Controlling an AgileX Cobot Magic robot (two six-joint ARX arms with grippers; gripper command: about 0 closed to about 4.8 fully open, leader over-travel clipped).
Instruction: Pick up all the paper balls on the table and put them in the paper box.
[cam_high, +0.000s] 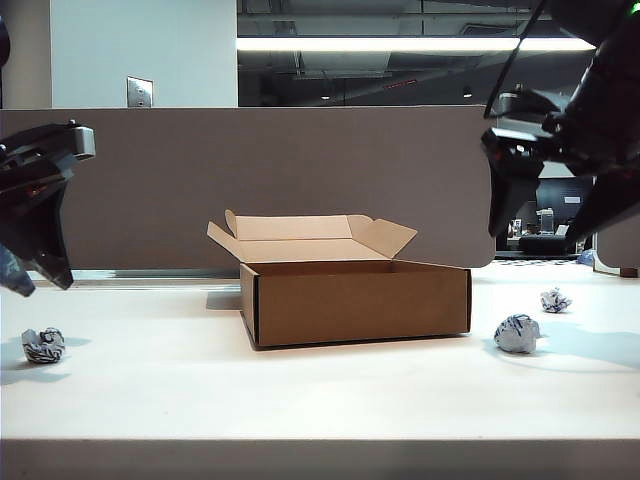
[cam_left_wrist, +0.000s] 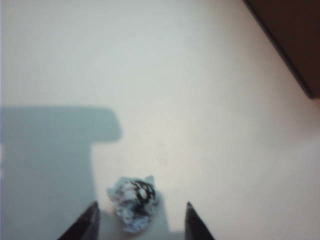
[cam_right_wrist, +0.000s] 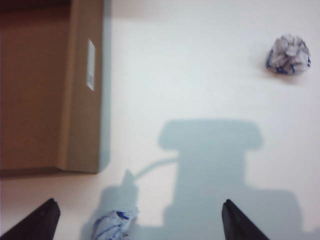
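1. Below the left gripper (cam_left_wrist: 141, 220), one of the paper balls (cam_left_wrist: 134, 203) is lying between its spread, empty fingers on the table (cam_left_wrist: 200, 100).
2. Right gripper (cam_right_wrist: 140, 220) is hanging released; its nearer ball (cam_right_wrist: 114, 226) is sitting off-centre toward one finger, beside the paper box (cam_right_wrist: 45, 90).

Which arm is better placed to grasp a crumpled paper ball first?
The left. Its open gripper already has the crumpled white, dark-printed paper ball centred between its fingertips. The open right gripper has its nearest ball off-centre, near one finger, beside the brown cardboard box.
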